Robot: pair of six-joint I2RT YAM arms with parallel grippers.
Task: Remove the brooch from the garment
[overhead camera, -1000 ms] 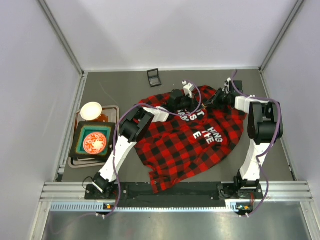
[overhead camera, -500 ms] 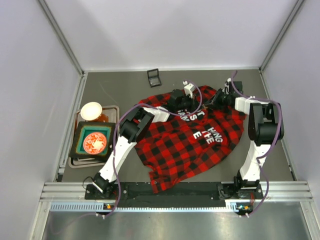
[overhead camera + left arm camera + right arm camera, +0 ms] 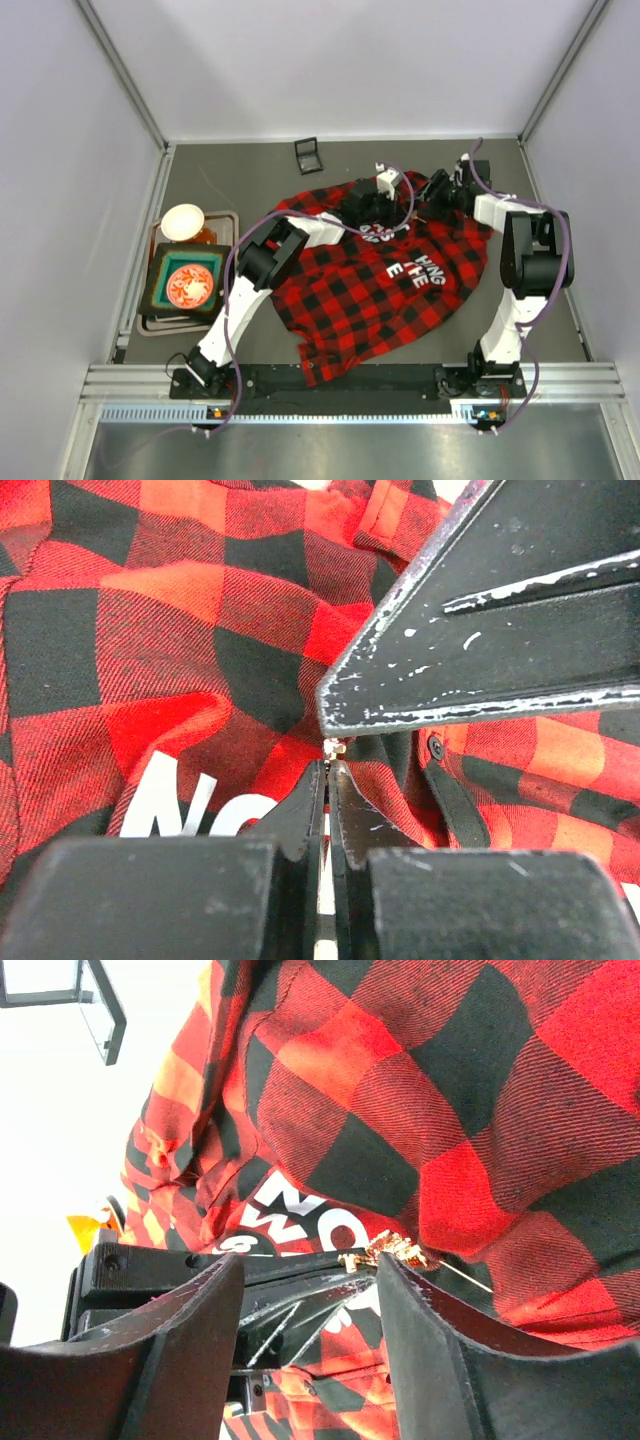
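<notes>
The garment (image 3: 380, 280), a red-and-black plaid shirt with white lettering, lies spread across the table. My left gripper (image 3: 380, 203) is over its upper part, by the letters. In the left wrist view the left gripper (image 3: 328, 765) is shut, with a tiny metal bit of the brooch (image 3: 338, 747) at its tips. In the right wrist view the brooch (image 3: 397, 1250) is a small sparkly gold-toned pin, its needle sticking out to the right against the cloth. My right gripper (image 3: 310, 1260) is open, its right finger beside the brooch. It also shows in the top view (image 3: 427, 196).
A small black square box (image 3: 309, 155) stands behind the shirt near the back wall. At the left a tray (image 3: 150, 322) holds a white bowl (image 3: 182, 221) and an orange-patterned plate (image 3: 188, 283). Walls close in the table on three sides.
My left gripper has barely moved over the shirt. My right gripper has moved slightly toward the back. Both stay close together.
</notes>
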